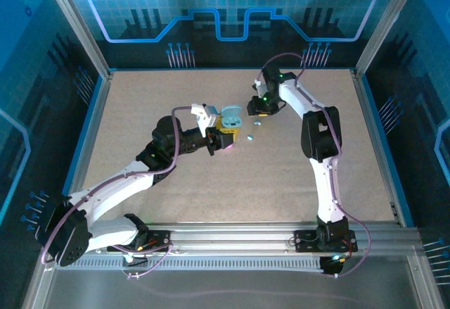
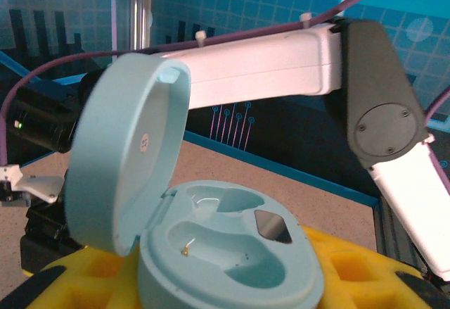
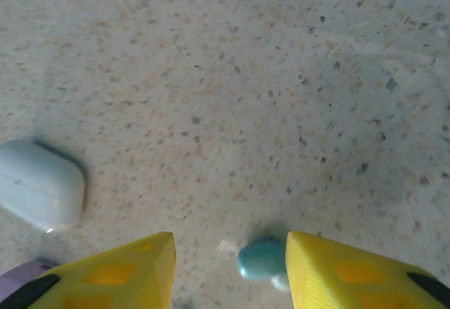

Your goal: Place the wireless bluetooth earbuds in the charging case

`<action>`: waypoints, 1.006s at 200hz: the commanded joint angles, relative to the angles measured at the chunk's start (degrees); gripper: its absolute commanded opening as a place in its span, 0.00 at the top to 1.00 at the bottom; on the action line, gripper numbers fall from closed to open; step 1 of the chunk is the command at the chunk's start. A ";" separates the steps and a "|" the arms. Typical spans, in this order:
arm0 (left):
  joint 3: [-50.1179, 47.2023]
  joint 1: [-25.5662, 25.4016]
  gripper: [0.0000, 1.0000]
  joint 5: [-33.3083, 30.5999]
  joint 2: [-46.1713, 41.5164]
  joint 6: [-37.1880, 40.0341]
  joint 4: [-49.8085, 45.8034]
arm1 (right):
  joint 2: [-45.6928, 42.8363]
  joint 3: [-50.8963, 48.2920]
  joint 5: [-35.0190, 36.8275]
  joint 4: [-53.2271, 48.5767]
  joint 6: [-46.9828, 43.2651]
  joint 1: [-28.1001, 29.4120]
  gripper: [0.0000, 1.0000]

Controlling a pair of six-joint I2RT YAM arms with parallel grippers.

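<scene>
My left gripper (image 1: 223, 127) is shut on the open teal charging case (image 2: 228, 256), its yellow fingers (image 2: 351, 267) on either side of the base. The lid (image 2: 126, 154) stands up on the left and both sockets are empty. My right gripper (image 3: 230, 267) is low over the table, open, with a small teal earbud (image 3: 260, 260) between its yellow fingers. The bud is partly hidden by the right finger (image 3: 337, 270) and a gap separates it from the left one. From above, the right gripper (image 1: 256, 109) hangs just right of the case, with one bud (image 1: 257, 122) beneath it and another bud (image 1: 250, 137) nearer.
A pale blue rounded object (image 3: 39, 186), blurred, lies left of the right gripper, and something purple (image 3: 21, 275) shows at the bottom left corner. The right arm's white link (image 2: 281, 62) crosses behind the case. The speckled tabletop (image 1: 176, 182) is walled by an aluminium frame (image 1: 232, 235).
</scene>
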 commanded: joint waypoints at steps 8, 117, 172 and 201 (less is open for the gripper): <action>0.38 -0.49 0.71 -0.35 -0.74 1.79 0.24 | 3.78 3.20 -4.05 -5.06 -2.72 -0.43 0.54; 1.15 -0.52 0.71 0.11 0.37 0.97 0.50 | 0.93 -1.34 -4.76 -8.04 -6.04 1.03 0.64; 0.84 -0.52 0.70 0.16 -0.10 0.52 0.51 | -2.81 -7.66 -5.08 -7.57 -5.44 1.04 0.64; 0.79 -0.48 0.70 0.11 -0.13 0.31 0.79 | -5.42 -11.11 -7.74 -5.59 -4.53 1.01 0.64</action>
